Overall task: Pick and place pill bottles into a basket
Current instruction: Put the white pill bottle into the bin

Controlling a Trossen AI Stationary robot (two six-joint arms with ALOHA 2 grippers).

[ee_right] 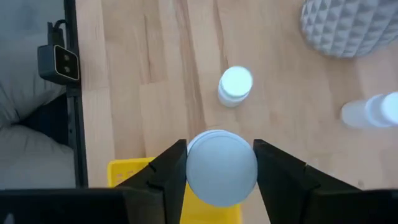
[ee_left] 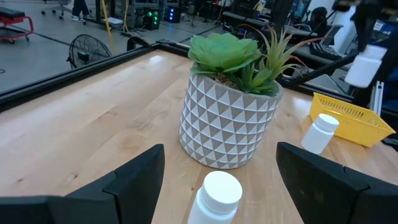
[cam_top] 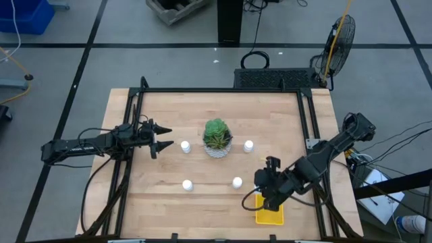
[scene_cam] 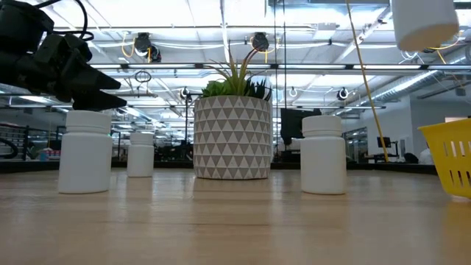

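Four white pill bottles stand on their bases on the table: one left of the plant (cam_top: 185, 146), one right of it (cam_top: 248, 145), and two nearer (cam_top: 187, 184) (cam_top: 237, 182). My left gripper (cam_top: 159, 137) is open well above the table; the bottle left of the plant (ee_left: 214, 198) stands just ahead, below its fingers and untouched. My right gripper (cam_top: 268, 191) is shut on a fifth bottle (ee_right: 221, 167) above the yellow basket (cam_top: 270, 214). This bottle shows high in the low view (scene_cam: 423, 22), with the basket (scene_cam: 452, 156) below it. My right gripper pinches the bottle's round sides (ee_right: 193, 163) between its two fingers, which come from above and point down. The bottle is lifted clear and hangs upright, its lower end (scene_cam: 425, 38) well above the table and the basket's rim.
A white patterned pot with a green plant (cam_top: 217, 139) stands mid-table between the two far bottles. A black frame rail (cam_top: 307, 121) runs along the table's edges. A fan (cam_top: 341, 37) and cables lie on the floor beyond.
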